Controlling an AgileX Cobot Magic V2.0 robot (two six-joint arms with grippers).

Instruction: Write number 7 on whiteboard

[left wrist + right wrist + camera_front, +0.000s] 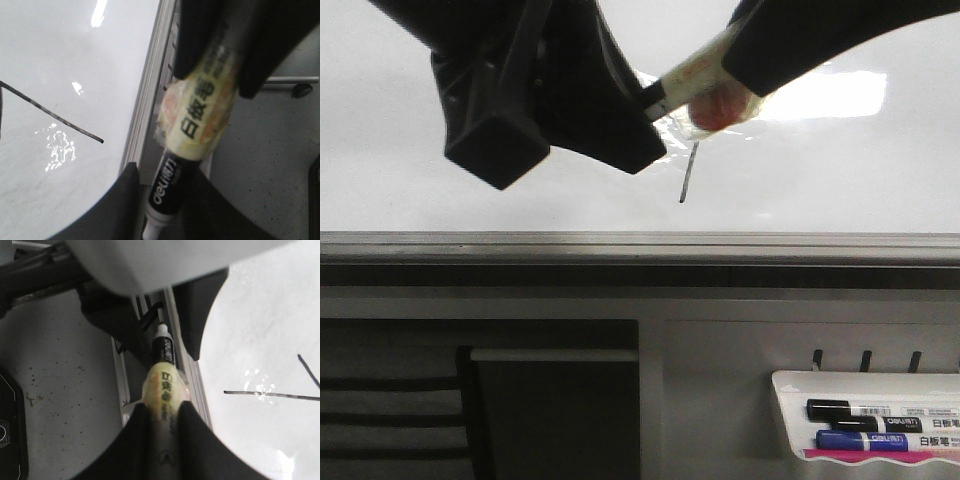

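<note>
Right gripper point(161, 407) fingers clenched on the yellow-taped barrel of a whiteboard marker point(164, 380). Grip is firm, with tape bulging out past the pads. The marker's black end and white tip sit between the left gripper point(165, 172) fingers. Can't tell if those are clamped or just flanking it: the left wrist view shows them snug against it, the right wrist view shows a sliver of gap on one side.

Both wrist views show the marker running along the grey edge rail point(640, 245), beside the board's face. The front view has it above the rail, both grippers bunched around it.

Number 7 point(688, 175) is on the whiteboard point(820, 180) above the rail, just under the marker. The dark slanted downstroke is clear, the top stroke is lost behind the marker and glare.

Below the rail to the right is a white marker tray point(790, 385) holding two black markers point(840, 410) and a blue marker point(860, 440).
</note>
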